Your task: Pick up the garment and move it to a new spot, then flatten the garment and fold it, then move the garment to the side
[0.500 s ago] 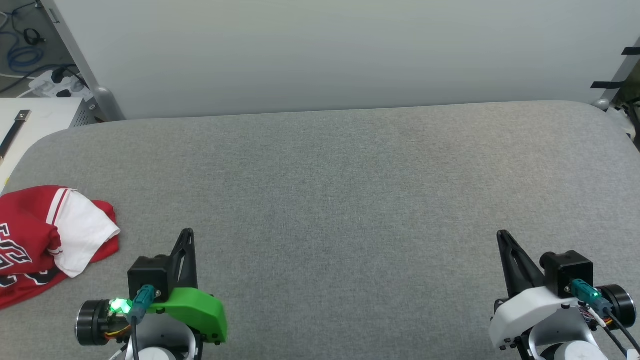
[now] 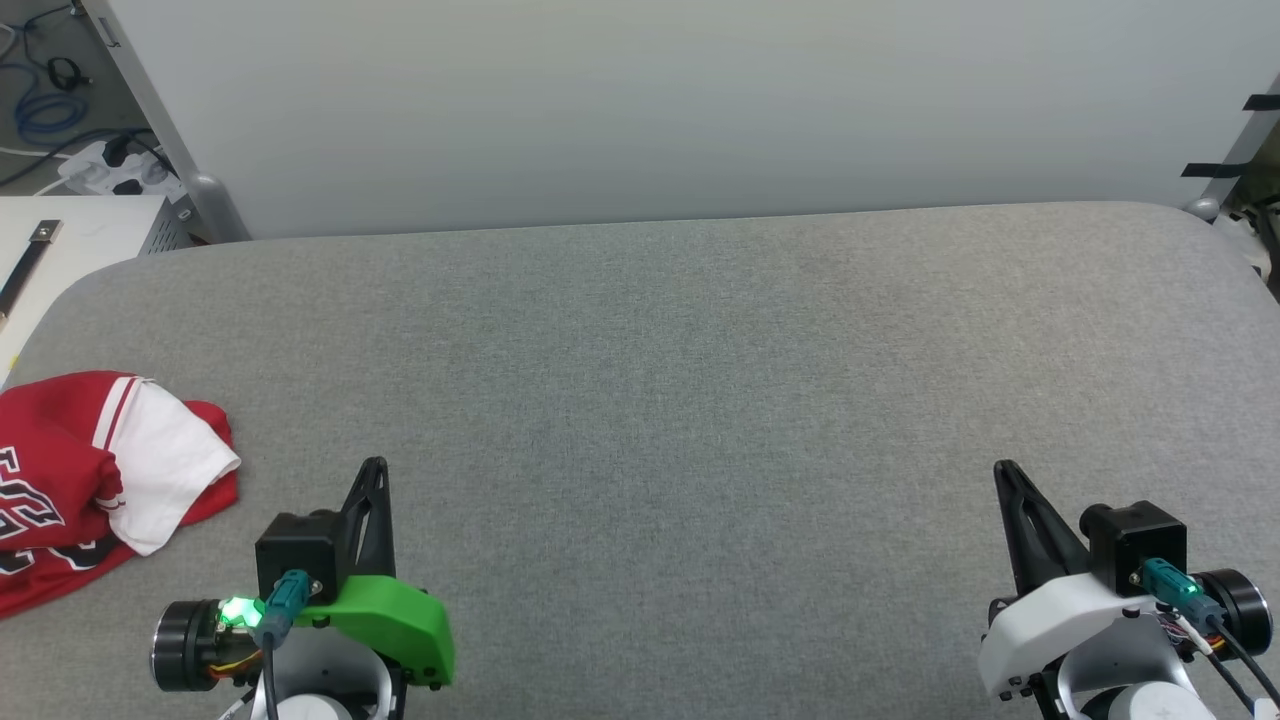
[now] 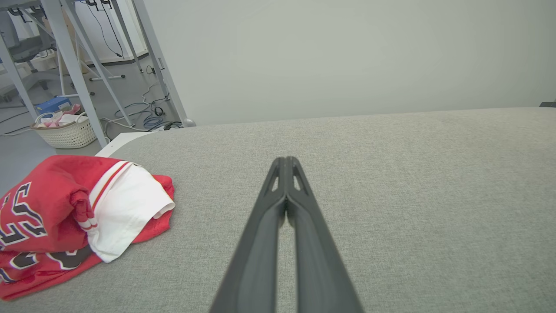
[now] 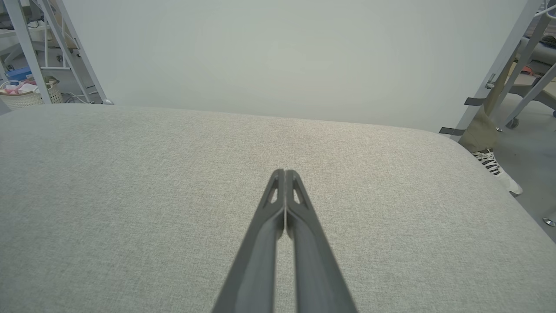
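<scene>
**A:** Head view first. Where do we find the garment?

**B:** We see it bunched in a heap at the far left of the grey padded table, partly cut off by the picture's left edge. It is red, with a white sleeve lying over its right side and black lettering on the red part. The left gripper stands to its right, apart from the cloth. The right gripper is well away, at the lower right.

**A:** And the claws?

**B:** We read both as closed, fingers pressed together with nothing between them. Both point up the picture toward the pale panel behind the table.

**A:** Left wrist view?

**B:** We look along the left gripper's two dark fingers, whose tips meet over bare grey fabric. The garment lies at the lower left, the sleeve's open end toward the fingers but not touching them. Beyond the table's corner we see a pale woven basket on the floor.

**A:** Right wrist view?

**B:** The right gripper is likewise pinched shut and empty, above the plain table surface, with the panel behind it.
</scene>
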Robot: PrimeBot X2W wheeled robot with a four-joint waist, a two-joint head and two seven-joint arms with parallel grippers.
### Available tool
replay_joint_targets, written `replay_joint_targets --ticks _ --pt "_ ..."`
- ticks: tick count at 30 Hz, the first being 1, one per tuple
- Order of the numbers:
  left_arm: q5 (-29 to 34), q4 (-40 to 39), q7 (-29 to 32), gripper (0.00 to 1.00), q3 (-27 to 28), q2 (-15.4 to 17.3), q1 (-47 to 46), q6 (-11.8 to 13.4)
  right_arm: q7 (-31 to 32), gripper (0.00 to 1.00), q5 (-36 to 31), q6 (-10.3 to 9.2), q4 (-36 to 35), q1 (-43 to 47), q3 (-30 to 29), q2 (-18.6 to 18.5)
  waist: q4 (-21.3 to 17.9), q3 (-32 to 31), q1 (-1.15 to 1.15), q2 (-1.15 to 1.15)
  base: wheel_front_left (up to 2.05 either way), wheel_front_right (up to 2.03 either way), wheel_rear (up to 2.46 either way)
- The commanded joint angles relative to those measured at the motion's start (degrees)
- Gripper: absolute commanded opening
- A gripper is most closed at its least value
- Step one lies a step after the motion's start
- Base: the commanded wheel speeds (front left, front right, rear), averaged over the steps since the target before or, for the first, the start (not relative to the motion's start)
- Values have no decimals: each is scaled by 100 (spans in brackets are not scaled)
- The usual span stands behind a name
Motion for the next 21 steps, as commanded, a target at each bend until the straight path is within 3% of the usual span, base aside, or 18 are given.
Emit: replay_joint_targets --ticks 1,18,19,21 --pt "55 -10 -5 0 1 -33 -104 -18 -24 0 -54 -4 8 -92 7 11 0 0 0 0 0 0 0" --pt "55 -10 -5 0 1 -33 -104 -18 -24 0 -54 -4 8 -92 7 11 0 0 0 0 0 0 0" --pt "-2 0 0 100 2 0 2 0 1 100 2 0 -1 2 1 -1 0 0 0 0 0 0 0" --pt "-3 2 0 100 1 1 6 1 1 100 3 0 -1 4 -2 -1 0 0 0 0 0 0 0"
